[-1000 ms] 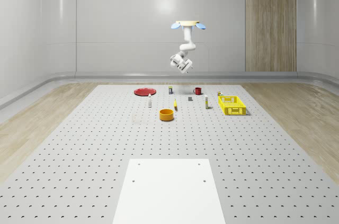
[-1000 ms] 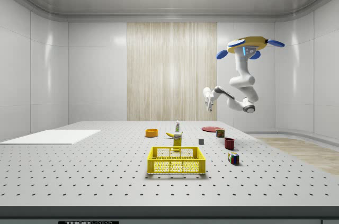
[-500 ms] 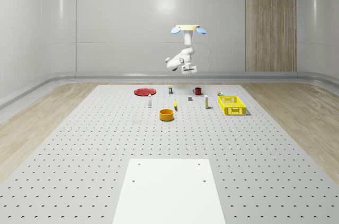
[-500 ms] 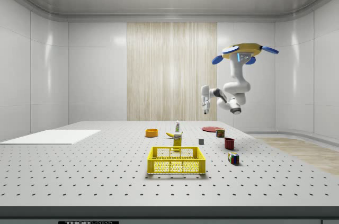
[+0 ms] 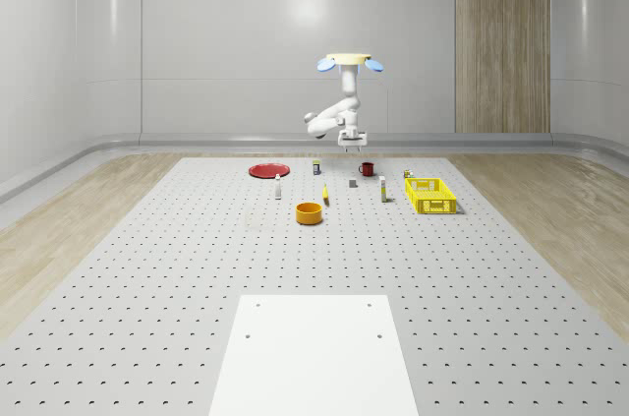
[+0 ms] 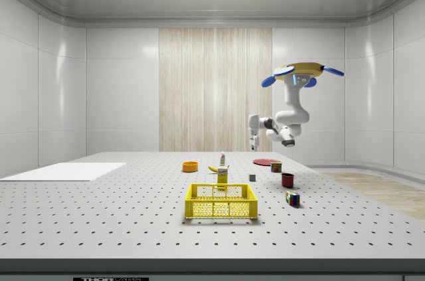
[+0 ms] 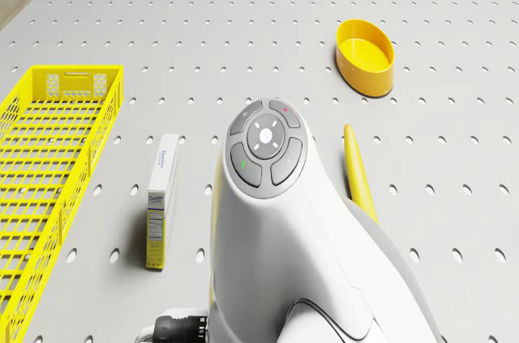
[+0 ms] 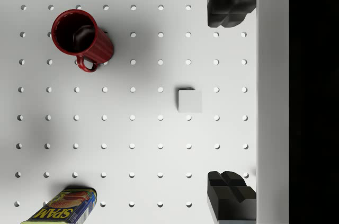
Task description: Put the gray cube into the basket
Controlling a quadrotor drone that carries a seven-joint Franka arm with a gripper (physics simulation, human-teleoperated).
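The drone [image 6: 302, 70] hovers high over the far part of the pegboard table [image 5: 197, 278], in the upper middle of the whole-scene view. Its arm folds down so the gripper [image 6: 253, 143] points straight at the table, fingers [image 8: 231, 4] spread wide and holding nothing. In the wrist view the gray cube [image 8: 189, 100] sits on the table between the two fingers, well below them, with a red mug [image 8: 80, 36] and a spam can [image 8: 63, 207] nearby. The yellow basket [image 5: 429, 195] stands right of center in the whole-scene view, apart from the cube [image 5: 352, 182].
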